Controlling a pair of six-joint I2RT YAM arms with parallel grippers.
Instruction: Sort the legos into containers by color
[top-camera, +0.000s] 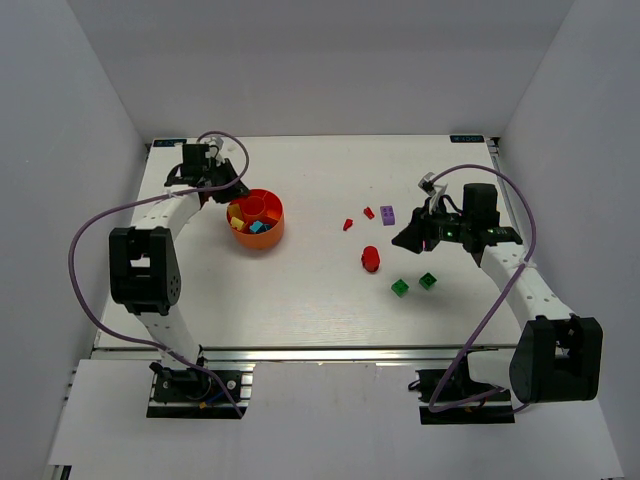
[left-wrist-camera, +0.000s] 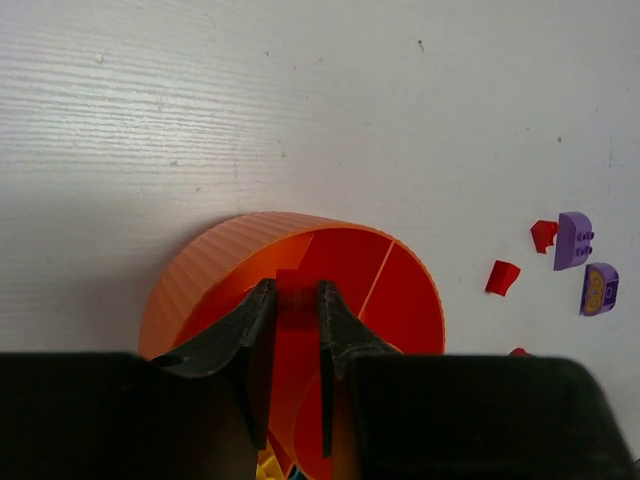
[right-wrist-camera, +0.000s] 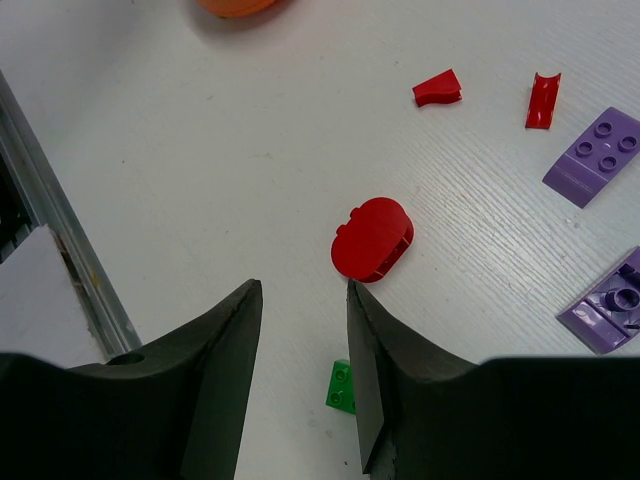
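Left tool (left-wrist-camera: 295, 288) gripped a red brick (left-wrist-camera: 292, 277) above the orange dish (left-wrist-camera: 200, 270). Right tool (right-wrist-camera: 303, 288) stood open over the desk (right-wrist-camera: 200, 150), near a red rounded piece (right-wrist-camera: 372, 238)

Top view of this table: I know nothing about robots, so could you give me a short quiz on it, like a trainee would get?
1. Multiple choice: what colour are the two bricks lying nearest the arms' bases? A green, B yellow, C purple.
2. True or false: the right arm's jaws are shut on the round red piece.
3. Fill in: the left arm's jaws hang over the orange ___.

Key: 1 A. 2 False: they stand open and empty. 3 dish.
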